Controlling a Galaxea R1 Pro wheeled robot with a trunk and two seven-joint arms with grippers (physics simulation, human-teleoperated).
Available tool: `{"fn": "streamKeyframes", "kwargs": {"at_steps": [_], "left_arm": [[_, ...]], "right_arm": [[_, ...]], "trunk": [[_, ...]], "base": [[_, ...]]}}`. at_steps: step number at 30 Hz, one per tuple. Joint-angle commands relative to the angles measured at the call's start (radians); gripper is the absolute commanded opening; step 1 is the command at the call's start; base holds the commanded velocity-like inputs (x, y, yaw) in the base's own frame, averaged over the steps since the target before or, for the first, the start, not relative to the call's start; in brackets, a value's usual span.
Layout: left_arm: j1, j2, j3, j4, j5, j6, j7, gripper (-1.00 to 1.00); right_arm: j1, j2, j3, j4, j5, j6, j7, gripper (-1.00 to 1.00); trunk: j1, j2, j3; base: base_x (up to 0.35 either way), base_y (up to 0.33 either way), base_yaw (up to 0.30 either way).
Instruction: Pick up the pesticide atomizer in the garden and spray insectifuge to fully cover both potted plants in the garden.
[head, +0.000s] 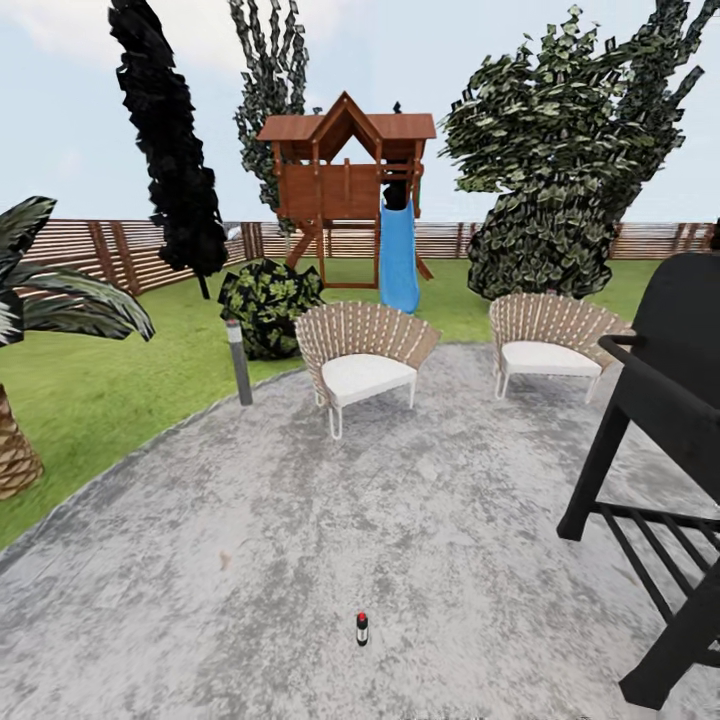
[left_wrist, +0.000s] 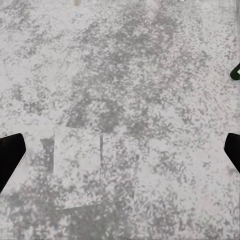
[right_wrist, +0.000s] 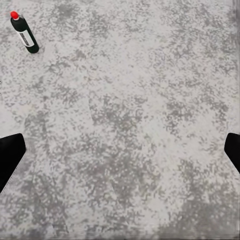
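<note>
With both tools spread apart and empty, the small upright pesticide atomizer (head: 362, 628), alone mid-patio (head: 300, 560), could be tipped by a misjudged approach.

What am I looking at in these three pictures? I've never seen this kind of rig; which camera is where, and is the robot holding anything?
This is a simulated wheeled robot with two arms, seen through its own cameras. The wide picture comes from its head, looking out over a round grey patio in a garden: two wicker chairs, a black grill to the right, a play tower with a blue slide, lawn and a slatted fence behind. A small dark bottle with a red cap, the pesticide atomizer, stands on the paving near the robot.

The other two pictures come from cameras on each wrist, looking down at the paving. The dark shapes at their edges are the fingertips of the left gripper and the right gripper, spread wide with nothing between them. The right wrist view also catches the atomizer.
</note>
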Motion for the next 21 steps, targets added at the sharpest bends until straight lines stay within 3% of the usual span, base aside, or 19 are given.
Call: {"fn": "streamKeyframes", "kwargs": {"at_steps": [1, 21], "left_arm": [[0.0, 0.001, -0.001, 0.001, 0.007, -0.003, 0.0, 1.0], [0.0, 0.001, -0.002, 0.001, 0.004, -0.004, -0.001, 1.0]], "right_arm": [[-0.001, 0.001, -0.004, 0.0, 0.01, -0.003, 0.0, 1.0], [-0.001, 0.001, -0.004, 0.0, 0.01, -0.003, 0.0, 1.0]], "trunk": [[0.0, -0.001, -0.001], [0.0, -0.001, -0.001]], "base": [[0.001, 0.335, -0.3], [0.132, 0.329, -0.3]]}}
